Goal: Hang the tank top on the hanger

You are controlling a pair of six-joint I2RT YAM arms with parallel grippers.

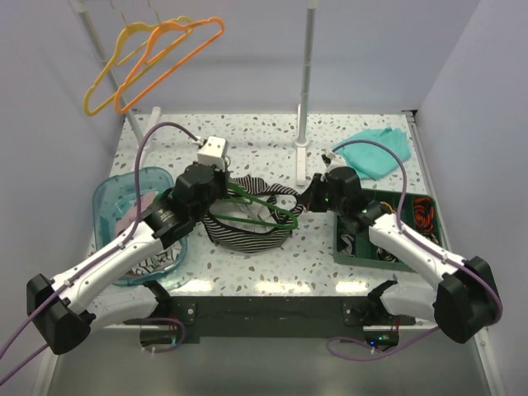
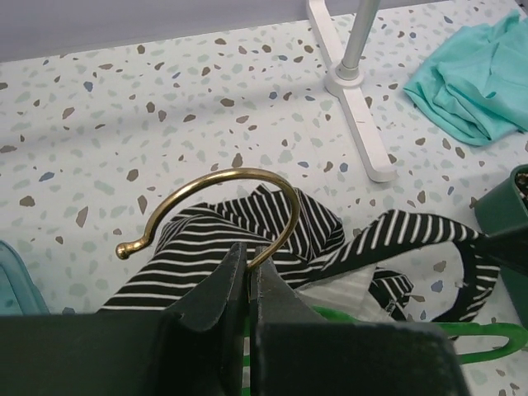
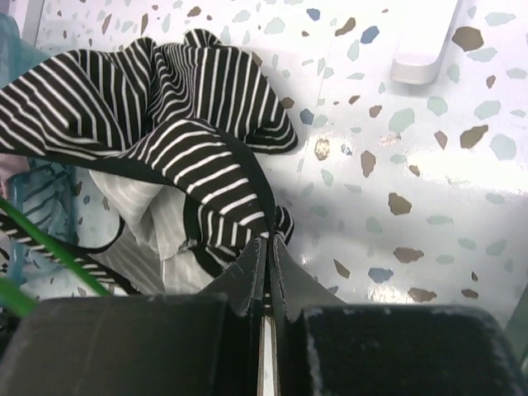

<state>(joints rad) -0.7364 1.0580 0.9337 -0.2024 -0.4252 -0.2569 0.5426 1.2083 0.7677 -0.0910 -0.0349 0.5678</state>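
The striped black-and-white tank top (image 1: 247, 229) lies crumpled on the speckled table between the two arms. The green hanger (image 1: 266, 211) lies across it, partly threaded through the fabric. My left gripper (image 1: 216, 185) is shut on the base of the hanger's brass hook (image 2: 232, 172), which curls up over the tank top (image 2: 206, 247) in front of the left gripper (image 2: 250, 251). A green arm of the hanger (image 2: 488, 337) shows at lower right. My right gripper (image 3: 269, 241) is shut on a dark-edged fold of the tank top (image 3: 165, 91); the right gripper (image 1: 310, 196) sits at the top's right end.
An orange hanger (image 1: 170, 61) and a yellow hanger (image 1: 109, 69) hang on the rack at back left. A white stand (image 1: 304, 99) rises behind the top. A teal cloth (image 1: 376, 153) lies back right. A clear blue bin (image 1: 114, 195) stands left, a green bin (image 1: 346, 247) right.
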